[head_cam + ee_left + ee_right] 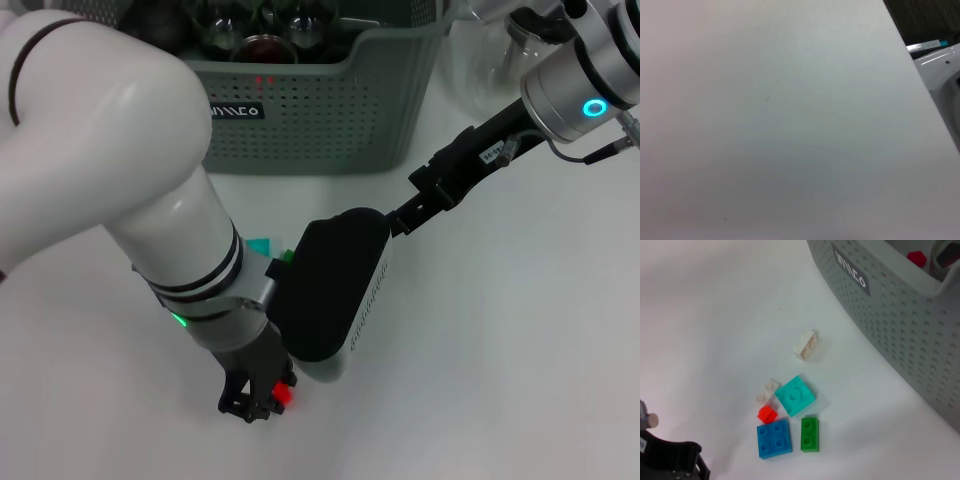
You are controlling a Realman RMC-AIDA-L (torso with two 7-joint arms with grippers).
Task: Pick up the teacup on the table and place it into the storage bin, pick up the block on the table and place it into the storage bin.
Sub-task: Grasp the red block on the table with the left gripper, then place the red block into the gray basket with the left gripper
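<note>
The storage bin (330,110) (900,315) stands at the back of the white table, with glassware (262,40) inside it. Loose blocks lie in front of it: teal (795,395), green (809,434), blue (774,438), a small red one (767,414) and two white ones (806,345). In the head view only the teal block (262,245) and the green block (287,255) peek out behind the black part of my left arm. My left gripper (252,398) is low near the table's front, with a red block (283,394) right at its tip. No teacup shows on the table.
A clear glass jug (490,60) stands right of the bin, behind my right arm (470,160). The left wrist view shows mostly bare white table (770,125) and its edge. A red piece (916,257) lies inside the bin.
</note>
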